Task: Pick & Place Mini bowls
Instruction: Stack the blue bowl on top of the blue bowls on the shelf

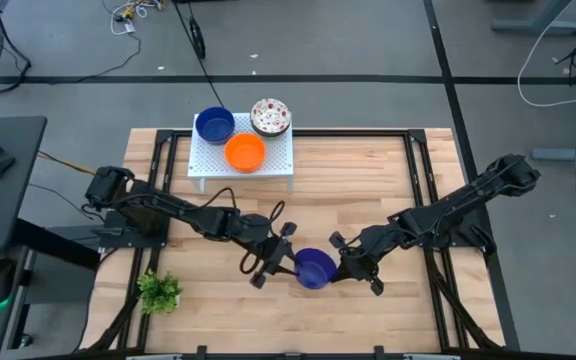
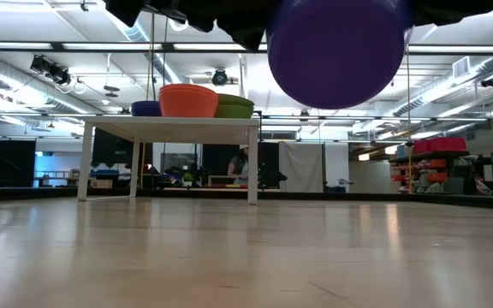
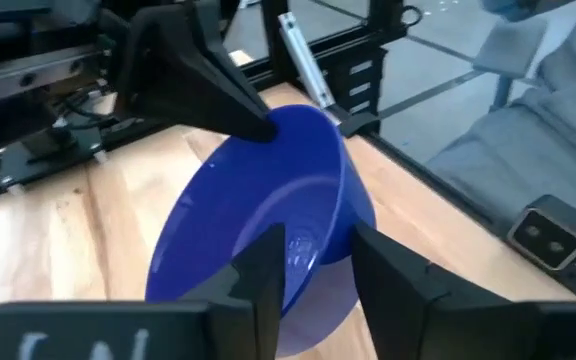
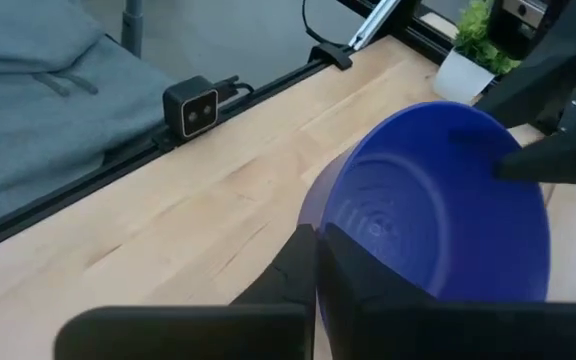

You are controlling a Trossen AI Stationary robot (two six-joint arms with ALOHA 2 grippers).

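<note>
The left gripper (image 1: 286,262) and the right gripper (image 1: 346,262) meet over the near middle of the table (image 1: 368,180), and the right is clamped on the rim of one blue bowl (image 1: 315,268), the left closing on it from the opposite side. In the left wrist view the left gripper (image 3: 316,262) has one finger inside the blue bowl (image 3: 268,220) and one outside it, not yet pinching the wall, while a finger of the right arm bites the far rim. The right wrist view shows the same from the other side: the right gripper (image 4: 318,262) is closed tight on the near rim of the blue bowl (image 4: 438,210). From the low view the blue bowl (image 2: 336,51) hangs well clear of the tabletop, tipped so its rounded underside faces the camera.

After the table, the largest thing is the white perforated rack (image 1: 208,158), standing at the far edge, left of centre. On it sit three more bowls close together: a second blue bowl (image 1: 214,125) at the back left, a speckled white bowl (image 1: 270,116) at the back right, and an orange bowl (image 1: 245,152) in front, between them. A small green plant (image 1: 158,291) in a white pot stands near the table's front left corner, well apart from the grippers.
</note>
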